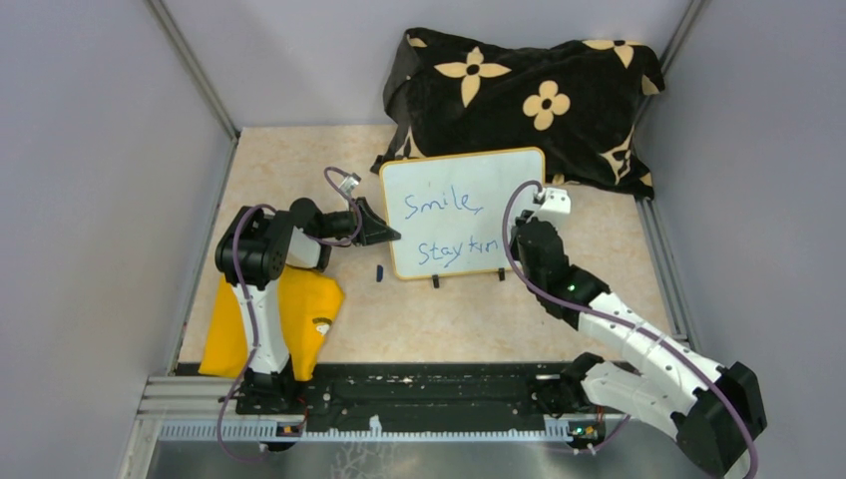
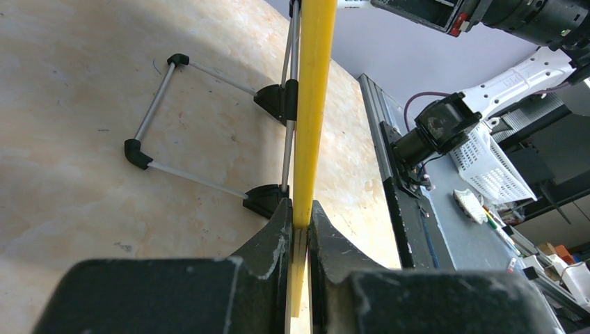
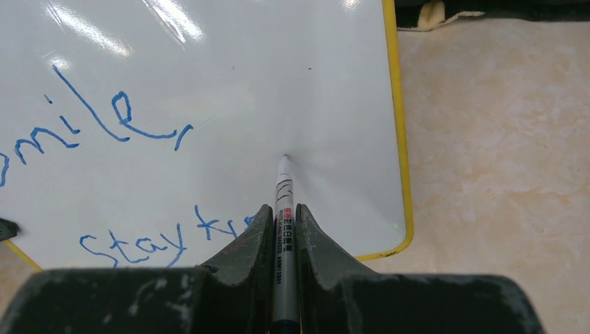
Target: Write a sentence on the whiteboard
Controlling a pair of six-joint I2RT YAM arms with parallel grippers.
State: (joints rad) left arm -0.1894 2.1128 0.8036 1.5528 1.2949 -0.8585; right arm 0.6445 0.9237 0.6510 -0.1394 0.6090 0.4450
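White and shiny, with a thin yellow rim and round corners: that is the whiteboard (image 1: 464,210). It stands up on two little black feet (image 1: 435,282) near the far edge of the table (image 1: 449,329), about in the middle. The black flowered cloth (image 1: 529,95) is heaped just behind it, toward the far right corner.

Blue words are on it: "Smile," on top and "Stay" below, with a few more letters partly hidden behind my arm.

My left claw (image 2: 300,212) is pinched tight on the board's left edge, and the yellow rim runs up between my fingers. My right claw (image 3: 283,212) is squeezed on a marker (image 3: 283,188). Its tip is right at the white face, to the right of the words.

A yellow cloth (image 1: 299,309) lies by the near left corner. A white basket (image 2: 487,163) sits past the table's edge, but I cannot tell what is in it.
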